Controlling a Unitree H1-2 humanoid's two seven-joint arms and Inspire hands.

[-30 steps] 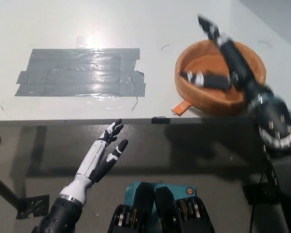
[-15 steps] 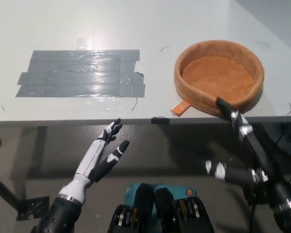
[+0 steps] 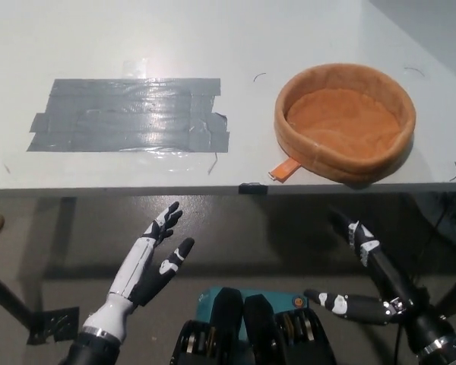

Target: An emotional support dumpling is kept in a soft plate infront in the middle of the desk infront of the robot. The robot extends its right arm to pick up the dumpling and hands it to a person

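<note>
The soft orange plate (image 3: 345, 122) lies on the white desk (image 3: 235, 46) at the right, near the front edge, and nothing is in it. No dumpling shows anywhere in the head view. My black right hand (image 3: 365, 281) hangs low at the bottom right, below the desk's front edge, open with its fingers spread and empty. The white left hand (image 3: 148, 262) rests at the lower left, also below the desk edge, open and holding nothing.
A patch of grey tape strips (image 3: 129, 114) is stuck on the desk at the left. A small orange tab (image 3: 283, 168) pokes out from the plate toward the desk's front edge. Dark floor lies below the desk.
My right arm has withdrawn from over the plate, come down below the desk edge, and kept sinking toward the bottom right. The left hand has dropped slightly.
</note>
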